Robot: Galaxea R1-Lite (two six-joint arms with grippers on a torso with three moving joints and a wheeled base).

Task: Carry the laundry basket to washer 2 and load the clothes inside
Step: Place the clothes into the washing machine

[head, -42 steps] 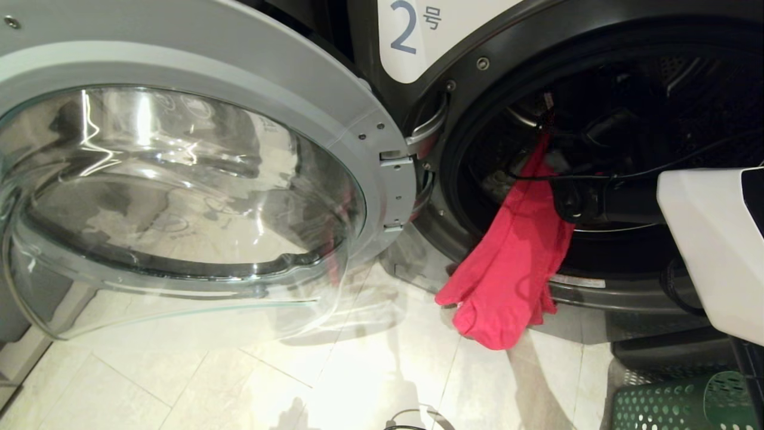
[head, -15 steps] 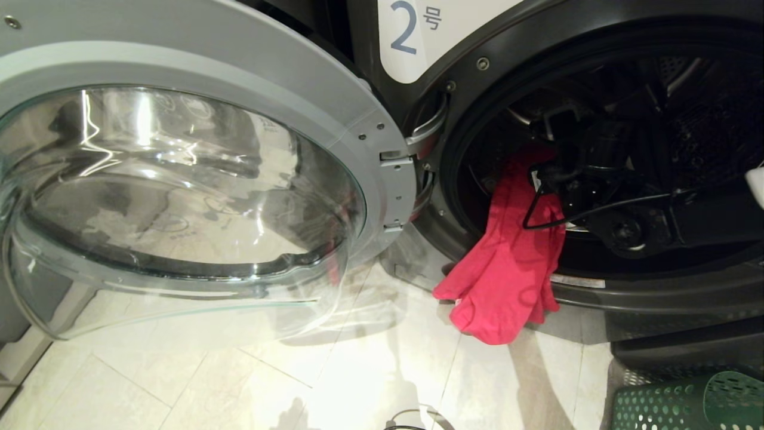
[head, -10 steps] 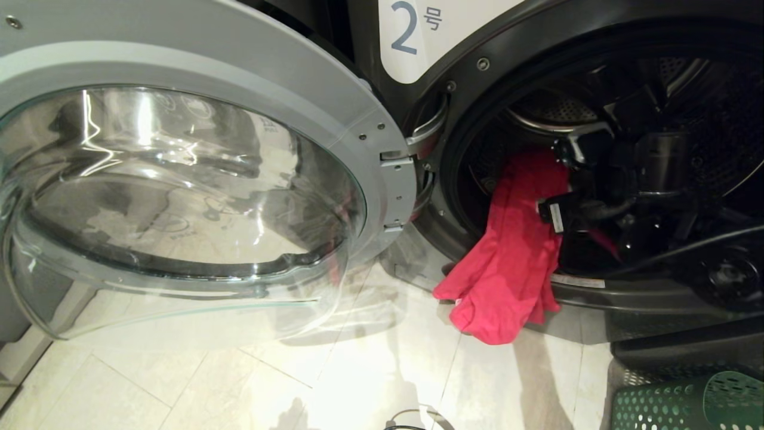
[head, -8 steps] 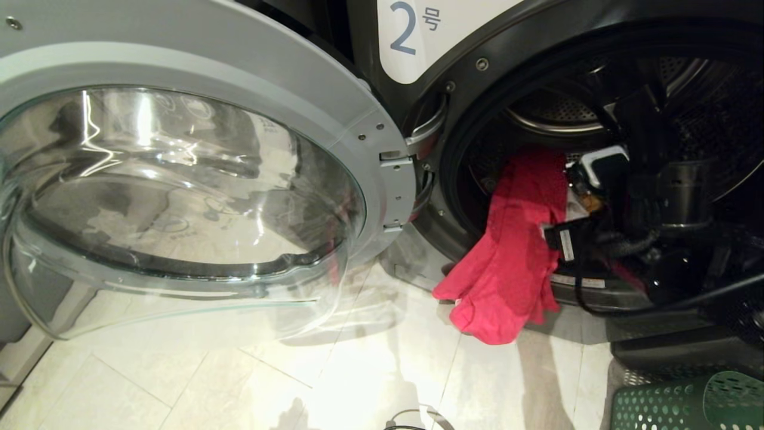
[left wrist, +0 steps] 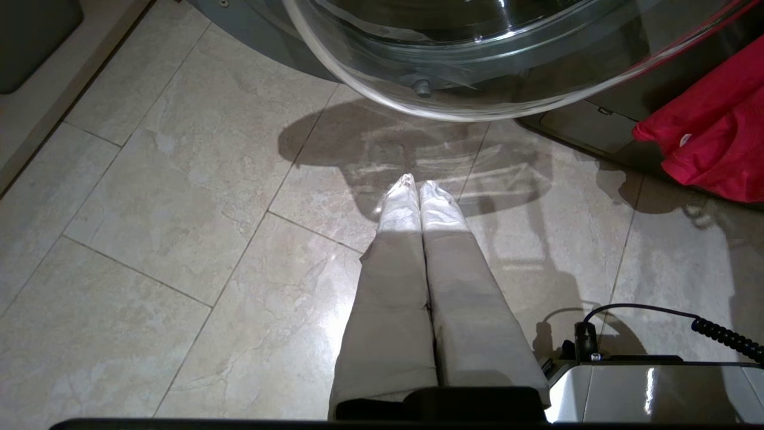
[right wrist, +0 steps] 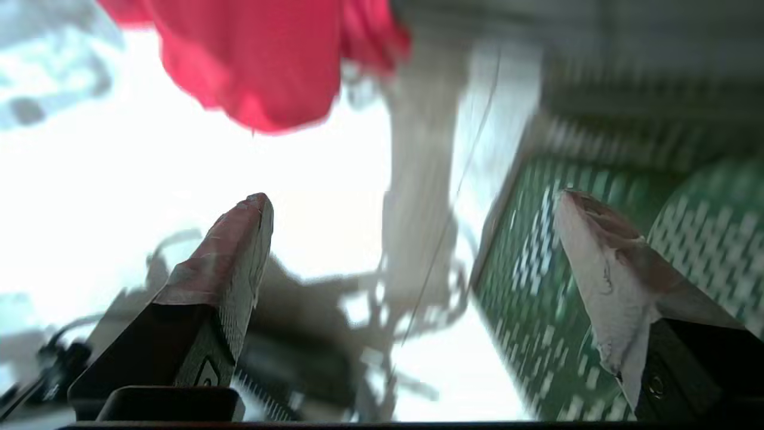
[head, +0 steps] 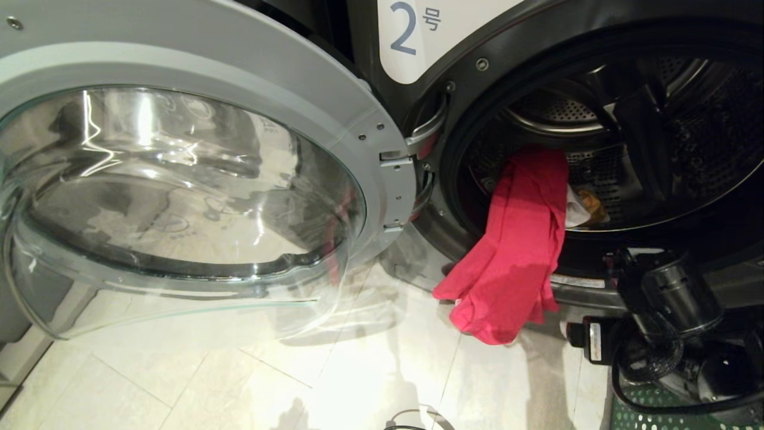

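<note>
Out of washer 2's drum, the right hand has dropped, fingers spread and empty, over the laundry basket. Red-pink clothes hang over the drum lip. Left hand clenched above the floor.

Closed left hand hangs over floor tiles.

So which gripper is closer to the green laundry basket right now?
The right. The right gripper hangs open just above the laundry basket, below the washer opening. The left gripper is shut over bare floor under the open door, farther off.
</note>
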